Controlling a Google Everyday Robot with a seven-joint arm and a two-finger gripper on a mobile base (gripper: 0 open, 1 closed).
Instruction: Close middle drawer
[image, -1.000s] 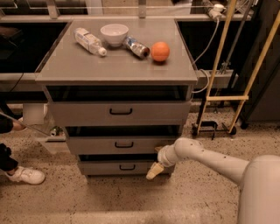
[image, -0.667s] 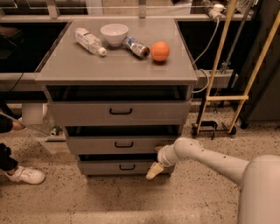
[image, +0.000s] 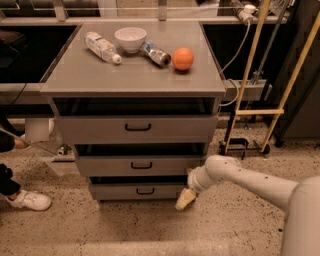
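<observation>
Middle drawer (image: 141, 165) is partly pulled out, front panel running left-right, stacked between top drawer (image: 137, 128) and bottom drawer (image: 145, 190); gripper (image: 183, 199) hangs low by its near-right corner, so the panel lies up-left, push goes far; fingers spread. Versus a second ago: gripper shifted slightly right and away from the drawer, drawer essentially unmoved.

Your cabinet top (image: 125, 75) carries a bottle (image: 101, 46), bowl (image: 130, 39), can (image: 155, 54) and orange (image: 183, 58) along its back; your gripper (image: 183, 199) hangs low by the cabinet's front right corner.
</observation>
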